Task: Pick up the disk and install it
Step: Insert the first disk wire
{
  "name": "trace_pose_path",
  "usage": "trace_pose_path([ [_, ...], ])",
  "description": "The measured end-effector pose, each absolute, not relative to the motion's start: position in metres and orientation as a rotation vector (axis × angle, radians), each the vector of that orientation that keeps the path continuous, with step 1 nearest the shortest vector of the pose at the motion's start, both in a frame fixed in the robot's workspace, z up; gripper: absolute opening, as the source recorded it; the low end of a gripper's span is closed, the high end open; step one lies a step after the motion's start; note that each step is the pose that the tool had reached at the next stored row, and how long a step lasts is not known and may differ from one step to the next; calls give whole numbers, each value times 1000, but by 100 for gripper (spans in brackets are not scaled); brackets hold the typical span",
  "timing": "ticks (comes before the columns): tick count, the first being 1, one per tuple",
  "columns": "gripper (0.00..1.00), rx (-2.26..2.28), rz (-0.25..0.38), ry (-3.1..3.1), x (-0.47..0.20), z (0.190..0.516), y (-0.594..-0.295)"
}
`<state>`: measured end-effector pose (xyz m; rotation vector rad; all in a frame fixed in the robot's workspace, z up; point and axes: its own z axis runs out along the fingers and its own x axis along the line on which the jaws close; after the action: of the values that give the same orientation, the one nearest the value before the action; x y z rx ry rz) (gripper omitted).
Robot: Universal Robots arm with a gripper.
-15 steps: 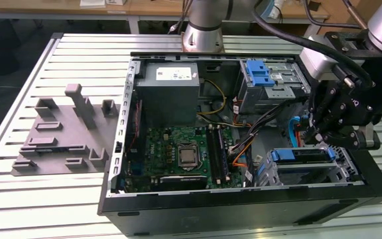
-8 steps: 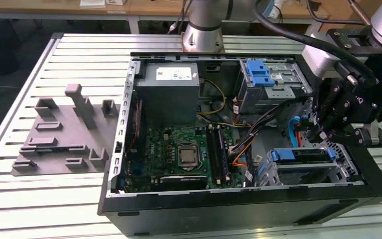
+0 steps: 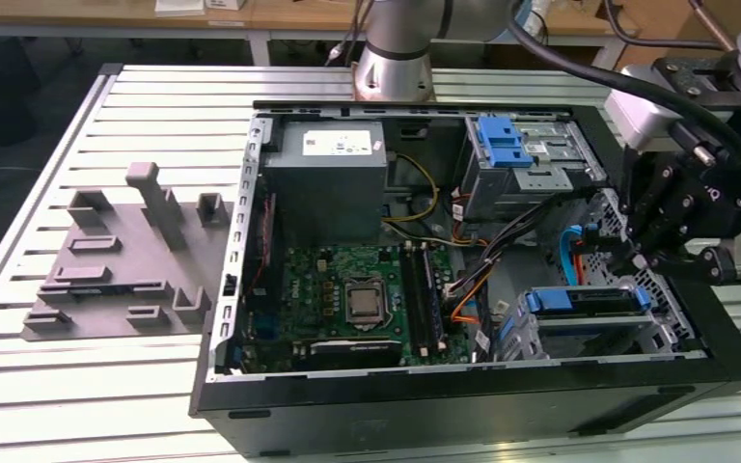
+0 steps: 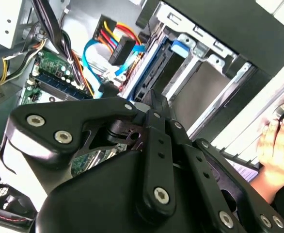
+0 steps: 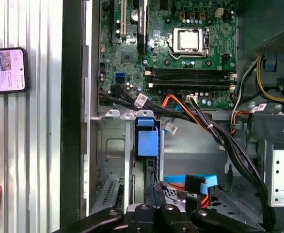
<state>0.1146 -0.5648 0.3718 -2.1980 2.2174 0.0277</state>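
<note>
Right now my pincer looks closed on nothing and hangs right at the near end of the disk; I cannot tell whether the two touch. The disk stands on edge in a slot of the silver drive cage beside the motherboard, with its blue rail facing me. I judge the disk stiff, dense for its size and easily hurt by knocks, with smooth metal sides that could slip, so I would grip it squarely across the blue plastic rail frame.

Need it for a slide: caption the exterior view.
Pincer hangs over the drive cage inside the open computer case.
</note>
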Motion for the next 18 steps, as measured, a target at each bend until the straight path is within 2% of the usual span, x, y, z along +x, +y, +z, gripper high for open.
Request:
trace_pose_path([
  [14, 11, -2197, 23, 2217, 127, 369, -542],
  [18, 11, -2181, -33, 2198, 126, 369, -536],
])
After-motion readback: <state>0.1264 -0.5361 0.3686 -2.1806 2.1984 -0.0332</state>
